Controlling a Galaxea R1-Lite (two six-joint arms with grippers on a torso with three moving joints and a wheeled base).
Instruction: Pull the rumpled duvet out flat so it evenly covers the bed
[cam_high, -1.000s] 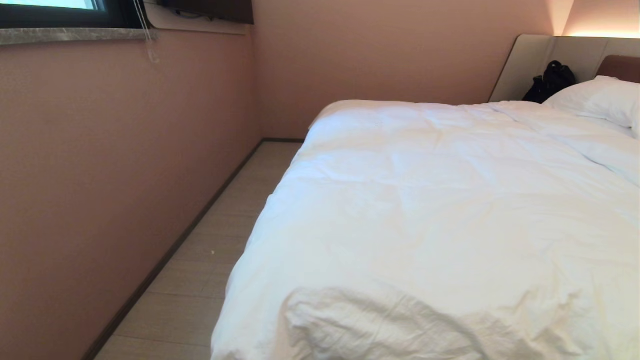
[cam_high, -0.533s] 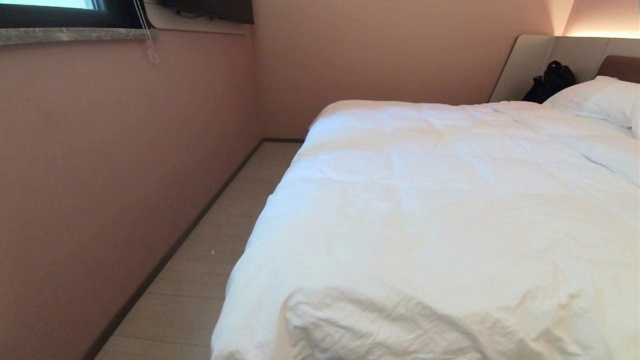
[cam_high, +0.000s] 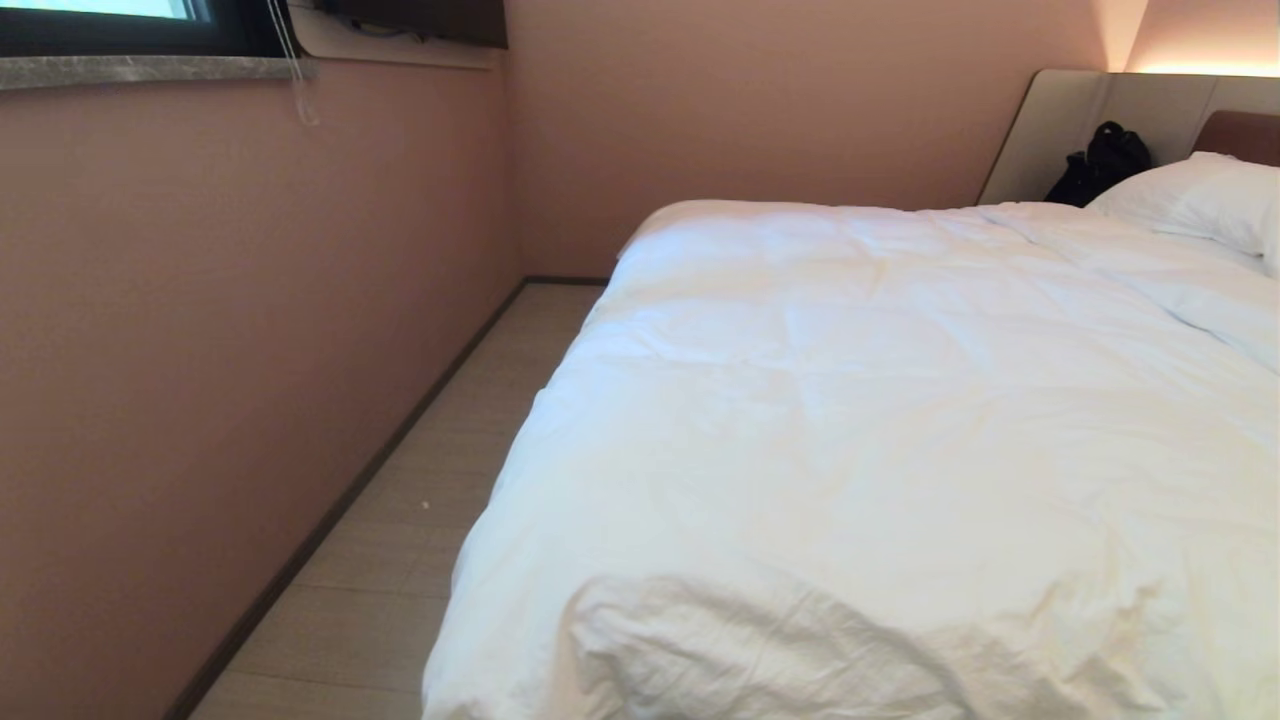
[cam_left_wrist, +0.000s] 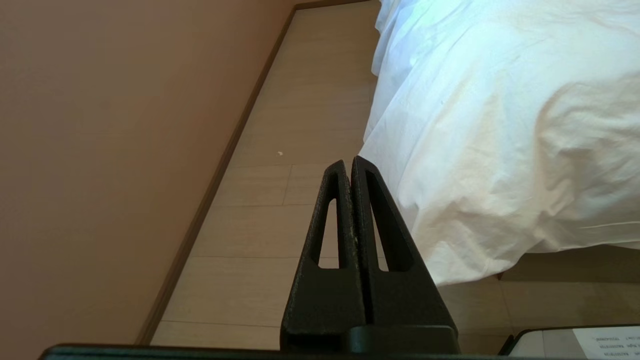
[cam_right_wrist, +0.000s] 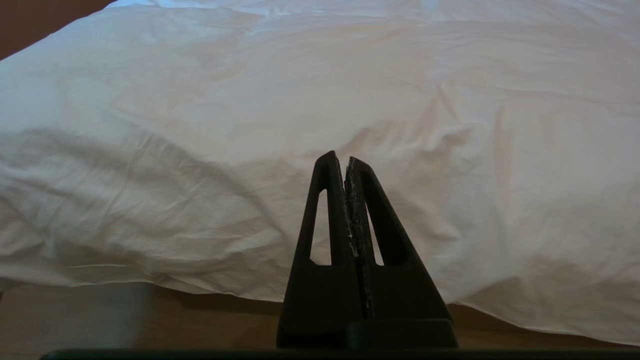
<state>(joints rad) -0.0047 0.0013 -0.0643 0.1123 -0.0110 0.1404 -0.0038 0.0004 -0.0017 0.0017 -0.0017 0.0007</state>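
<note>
While the puffy white quilted duvet (cam_high: 880, 450) lies spread across the wide low bed (cam_high: 1090, 110), draping over its foot edge, the left gripper (cam_left_wrist: 348, 165) and right gripper (cam_right_wrist: 339, 159) hang pinched together, empty, just before that edge.

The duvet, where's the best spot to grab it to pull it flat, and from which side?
Probably the bunched, creased corner of the duvet at the bed's near end, where loose fabric overhangs. Come in level from the foot; the left gripper, shut, sits just beside that hanging corner edge.
</note>
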